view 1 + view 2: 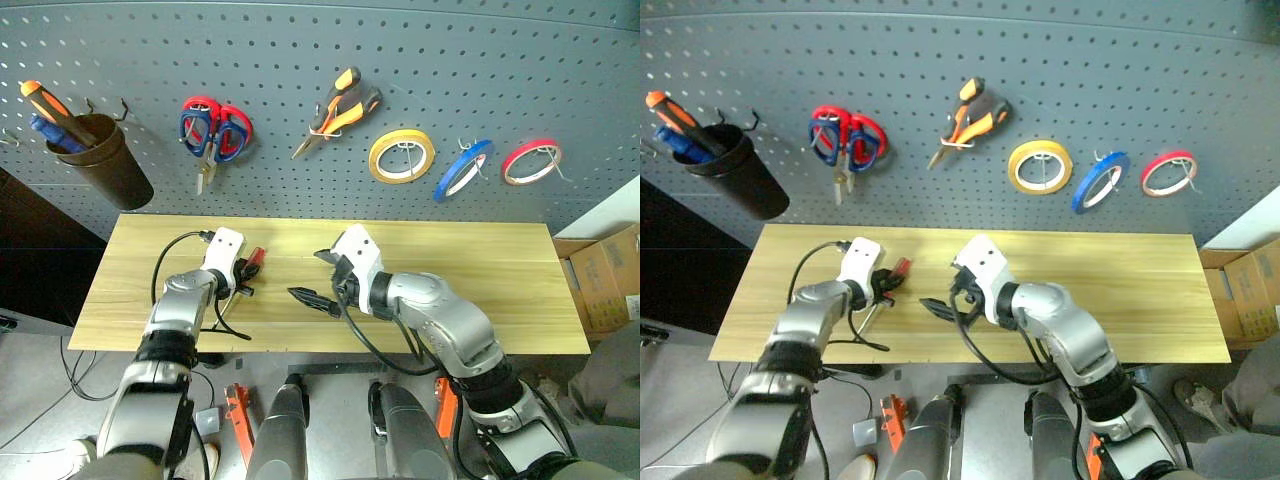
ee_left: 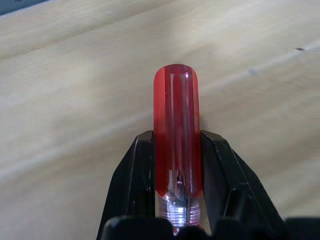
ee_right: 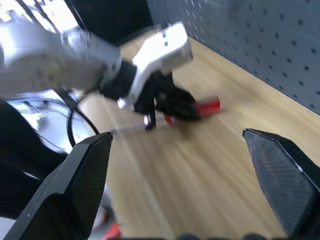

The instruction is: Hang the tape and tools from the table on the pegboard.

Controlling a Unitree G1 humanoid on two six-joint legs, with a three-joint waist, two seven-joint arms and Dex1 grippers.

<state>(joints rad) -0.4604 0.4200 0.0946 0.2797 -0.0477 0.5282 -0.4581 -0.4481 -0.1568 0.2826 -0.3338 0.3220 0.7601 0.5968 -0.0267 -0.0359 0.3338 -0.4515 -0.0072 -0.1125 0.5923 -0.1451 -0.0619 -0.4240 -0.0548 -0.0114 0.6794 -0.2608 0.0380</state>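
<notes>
Gripping the slim red-handled tool (image 2: 177,140), the left gripper (image 1: 247,272) has its two black fingers (image 2: 135,185) closed against the handle's sides, the rounded red end jutting past the fingertips and the metal shaft trailing back beneath the wrist, just above the table (image 1: 480,290). To the right over the table, the right gripper (image 1: 318,280) has its fingers spread wide and holds nothing. On the pegboard (image 1: 400,60) behind the table hang the pliers (image 1: 340,108) and the blue tape (image 1: 462,168).
</notes>
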